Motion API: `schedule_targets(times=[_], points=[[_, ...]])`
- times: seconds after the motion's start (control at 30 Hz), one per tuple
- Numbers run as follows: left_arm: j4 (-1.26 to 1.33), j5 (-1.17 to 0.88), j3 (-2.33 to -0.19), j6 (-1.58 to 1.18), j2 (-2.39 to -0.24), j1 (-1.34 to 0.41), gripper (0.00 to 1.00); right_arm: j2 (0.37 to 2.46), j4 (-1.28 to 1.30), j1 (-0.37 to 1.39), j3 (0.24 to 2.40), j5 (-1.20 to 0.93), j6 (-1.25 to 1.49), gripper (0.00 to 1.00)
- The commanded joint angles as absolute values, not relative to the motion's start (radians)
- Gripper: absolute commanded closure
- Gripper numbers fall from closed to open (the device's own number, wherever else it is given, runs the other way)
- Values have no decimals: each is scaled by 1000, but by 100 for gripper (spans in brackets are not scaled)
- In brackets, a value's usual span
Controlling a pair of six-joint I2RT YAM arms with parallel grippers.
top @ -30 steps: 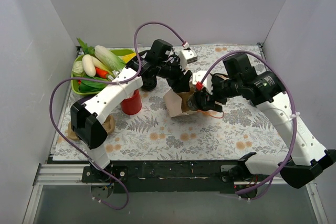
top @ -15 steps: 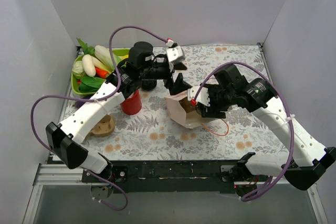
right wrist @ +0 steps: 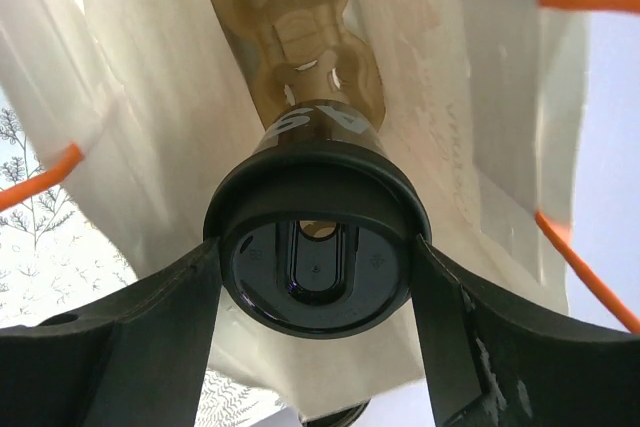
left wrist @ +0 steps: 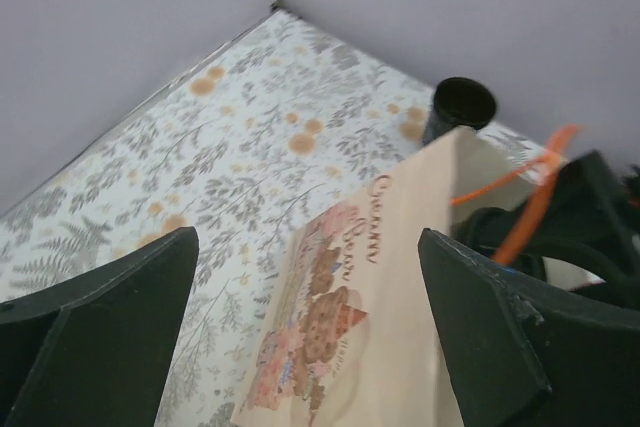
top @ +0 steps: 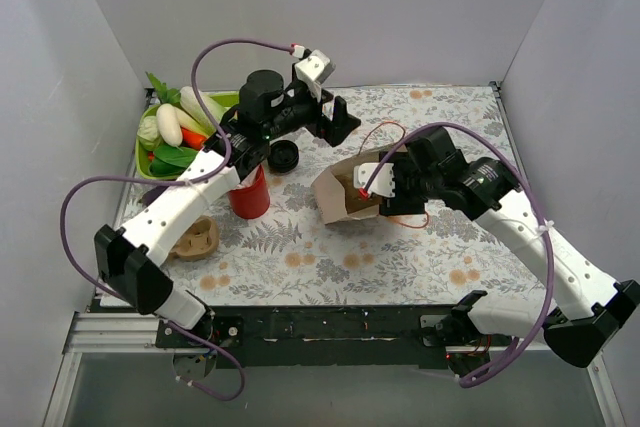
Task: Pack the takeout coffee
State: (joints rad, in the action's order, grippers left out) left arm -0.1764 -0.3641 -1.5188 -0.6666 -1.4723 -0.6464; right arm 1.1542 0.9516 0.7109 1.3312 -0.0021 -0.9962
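Over the table (top: 300, 257), left fingers (left wrist: 110, 327) withdrew; right fingers (right wrist: 130, 347) seemingly clasp coffee (right wrist: 316, 237).

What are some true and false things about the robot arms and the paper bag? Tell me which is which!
1. The right jaws grip the coffee cup inside the paper bag. True.
2. The left jaws are shut on the bag. False: they are wide open with nothing between them, up above the table.
3. The red cup is inside the bag. False: it stands on the table, off to the left of the bag.
4. The vegetables lie in a green tray at the far left of the table. True.
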Motion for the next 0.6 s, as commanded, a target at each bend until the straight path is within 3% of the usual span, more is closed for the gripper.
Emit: schedule_targets(times=[0.0,0.27,0.47,0.57], points=[[-233,-157,-1565,-735,-1563,-614,7,1172,893,712,1304,-28,-1094,99],[-239,-162,-1583,-899,-1650,-514,9,1174,922,713,1272,-61,-1083,99],[-204,-487,-1554,-854,-1758,-503,13,1186,859,713,1239,-29,-1098,99],[-210,-549,-1552,-862,-1813,-506,15,1207,836,713,1227,-29,-1127,99]])
